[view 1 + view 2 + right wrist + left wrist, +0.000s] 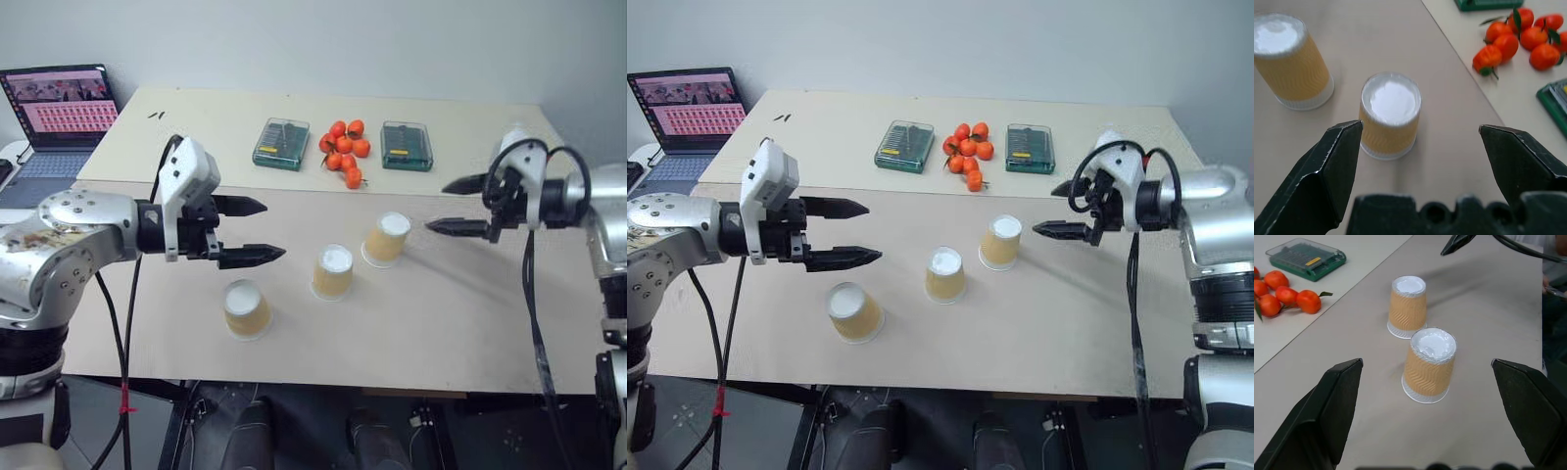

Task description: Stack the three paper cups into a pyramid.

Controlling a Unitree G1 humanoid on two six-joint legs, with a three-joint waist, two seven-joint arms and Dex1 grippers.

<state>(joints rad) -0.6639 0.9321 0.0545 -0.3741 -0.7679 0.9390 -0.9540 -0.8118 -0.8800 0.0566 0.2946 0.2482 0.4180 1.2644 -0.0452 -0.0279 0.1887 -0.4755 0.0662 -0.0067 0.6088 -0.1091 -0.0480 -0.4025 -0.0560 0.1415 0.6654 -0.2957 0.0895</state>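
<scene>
Left eye view: three paper cups [332,271], yellow-tan and white-based, stand inverted between spread left gripper [253,231] and spread right gripper [452,205].

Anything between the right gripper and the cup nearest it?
No. In the left eye view, only bare table separates the open right gripper from the nearest paper cup.

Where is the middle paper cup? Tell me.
In the left eye view, the middle paper cup stands upside down near the table's centre, between the other two cups, apart from both.
</scene>
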